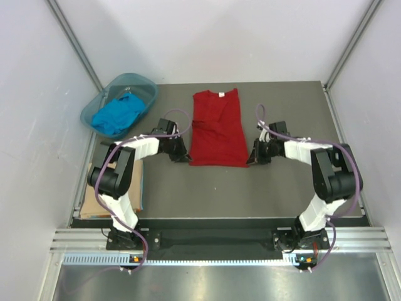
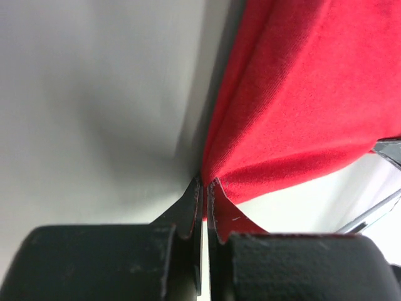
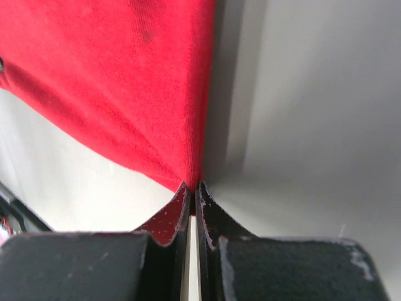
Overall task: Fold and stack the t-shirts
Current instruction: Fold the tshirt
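- The left tool (image 2: 203, 188) was closed fully, pinching the near-left hem corner of the red t-shirt (image 1: 217, 128). The right tool (image 3: 191, 188) pinched the near-right corner likewise.
- The red t-shirt lay spread on the middle of the surface (image 1: 282, 188), collar away from the arms. The blue t-shirt (image 1: 116, 116) sat in the basin (image 1: 139, 79).
- Judged best practice: raise both corners together, keep the hem taut and level, carry it toward the collar, and set edge on edge.
- An uneven lift would likely skew the fold.

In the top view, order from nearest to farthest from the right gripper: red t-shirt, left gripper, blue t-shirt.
1. red t-shirt, pinched at its near-right corner.
2. left gripper, at its near-left corner.
3. blue t-shirt, far left, in the basin.
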Action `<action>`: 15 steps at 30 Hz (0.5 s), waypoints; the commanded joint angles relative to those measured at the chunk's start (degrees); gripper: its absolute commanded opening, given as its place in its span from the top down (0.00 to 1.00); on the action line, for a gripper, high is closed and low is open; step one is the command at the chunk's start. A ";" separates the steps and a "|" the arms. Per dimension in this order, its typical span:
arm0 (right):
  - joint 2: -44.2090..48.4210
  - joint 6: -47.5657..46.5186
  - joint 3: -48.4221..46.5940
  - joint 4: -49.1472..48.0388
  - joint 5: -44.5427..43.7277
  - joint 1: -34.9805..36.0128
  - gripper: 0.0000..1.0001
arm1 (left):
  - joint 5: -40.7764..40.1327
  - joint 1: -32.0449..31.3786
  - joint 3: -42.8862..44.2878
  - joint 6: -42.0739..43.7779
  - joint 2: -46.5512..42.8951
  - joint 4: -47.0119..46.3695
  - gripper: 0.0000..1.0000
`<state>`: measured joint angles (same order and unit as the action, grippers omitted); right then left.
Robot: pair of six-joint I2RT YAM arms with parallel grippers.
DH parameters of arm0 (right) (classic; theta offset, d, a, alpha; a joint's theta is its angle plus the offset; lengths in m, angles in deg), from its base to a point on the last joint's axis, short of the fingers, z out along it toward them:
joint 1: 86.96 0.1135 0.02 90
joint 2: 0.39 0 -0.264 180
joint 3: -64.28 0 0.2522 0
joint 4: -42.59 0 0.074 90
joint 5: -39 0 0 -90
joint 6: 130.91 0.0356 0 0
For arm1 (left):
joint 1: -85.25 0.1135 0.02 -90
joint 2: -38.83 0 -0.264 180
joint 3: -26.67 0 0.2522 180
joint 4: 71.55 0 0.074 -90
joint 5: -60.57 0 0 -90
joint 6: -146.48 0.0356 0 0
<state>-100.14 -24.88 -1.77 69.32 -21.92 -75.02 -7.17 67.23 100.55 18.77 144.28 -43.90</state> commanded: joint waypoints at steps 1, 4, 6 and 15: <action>6.83 2.95 7.80 -1.88 -3.68 1.15 1.00 | -5.21 -0.96 -5.61 -0.34 -5.77 8.78 1.00; 11.05 6.46 14.48 -4.79 -3.86 1.41 1.00 | -5.39 -2.01 -10.54 -1.04 -10.60 8.70 1.00; 13.68 8.92 18.52 -5.24 -4.99 1.68 1.00 | -5.38 -2.72 -13.09 -1.40 -13.41 9.31 1.00; 30.45 15.96 29.17 -2.35 -9.29 5.98 0.91 | -10.22 -10.19 -18.89 -6.93 -18.95 14.58 0.90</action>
<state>-74.89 -10.76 25.66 61.73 -25.52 -70.19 -12.50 58.32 84.12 13.68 128.02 -36.58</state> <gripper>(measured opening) 0.082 0.083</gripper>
